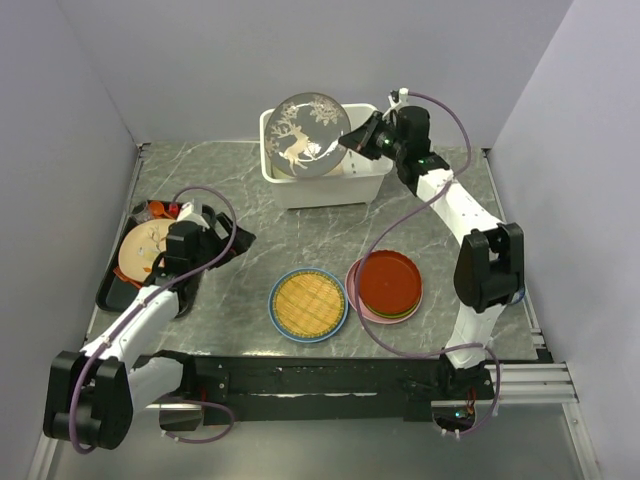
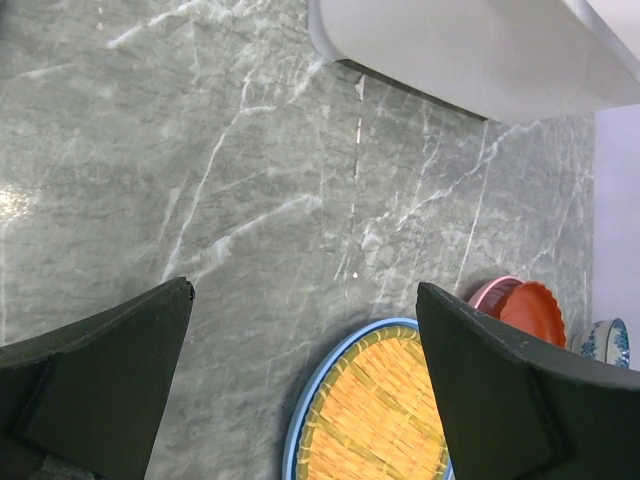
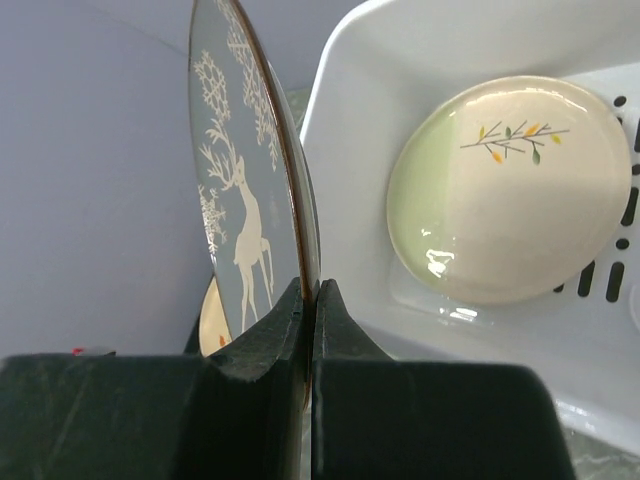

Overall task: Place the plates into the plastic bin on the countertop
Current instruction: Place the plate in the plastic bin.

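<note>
My right gripper [image 1: 352,140] is shut on the rim of the grey deer plate [image 1: 308,135] and holds it upright over the white plastic bin [image 1: 372,181]. In the right wrist view the grey plate [image 3: 240,190] stands edge-on in my right gripper [image 3: 311,295], and the cream leaf-sprig plate [image 3: 510,185] lies inside the bin [image 3: 360,90]. The yellow woven disc [image 1: 308,304] lies on a blue plate [image 1: 275,312] at the front centre of the countertop [image 1: 220,175]. A red plate [image 1: 389,282] tops a stack with pink and lime rims. My left gripper [image 1: 235,240] is open and empty.
A black tray [image 1: 112,292] at the left holds a peach flower-patterned plate [image 1: 140,248] and small red items [image 1: 160,210]. The left wrist view shows the bin's corner [image 2: 470,50], the woven disc [image 2: 385,420], the red plate [image 2: 535,312] and a blue-and-white bowl [image 2: 608,340].
</note>
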`<control>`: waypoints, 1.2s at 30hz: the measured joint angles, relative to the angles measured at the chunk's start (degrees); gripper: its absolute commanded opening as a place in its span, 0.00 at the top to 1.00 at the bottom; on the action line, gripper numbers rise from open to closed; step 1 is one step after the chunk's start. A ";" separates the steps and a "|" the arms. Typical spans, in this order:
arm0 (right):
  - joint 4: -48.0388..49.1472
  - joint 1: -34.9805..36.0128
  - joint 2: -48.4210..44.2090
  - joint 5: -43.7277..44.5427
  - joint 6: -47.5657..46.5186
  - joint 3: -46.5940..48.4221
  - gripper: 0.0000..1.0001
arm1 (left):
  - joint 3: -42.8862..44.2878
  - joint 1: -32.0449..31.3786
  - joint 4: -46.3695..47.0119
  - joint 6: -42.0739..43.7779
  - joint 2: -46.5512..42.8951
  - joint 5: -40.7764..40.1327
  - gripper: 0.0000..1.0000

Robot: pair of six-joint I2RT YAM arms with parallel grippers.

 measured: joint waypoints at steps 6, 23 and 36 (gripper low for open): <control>-1.62 -0.09 3.76 0.20 0.02 5.14 1.00 | 0.00 0.00 -1.77 0.92 -0.35 -0.83 0.01; -3.58 -2.25 6.84 0.85 0.11 8.31 1.00 | 0.02 0.00 -1.90 1.25 2.56 -0.59 0.01; -5.62 -2.62 18.12 1.73 0.90 17.05 1.00 | 0.07 0.00 -1.92 1.84 3.28 -0.61 0.01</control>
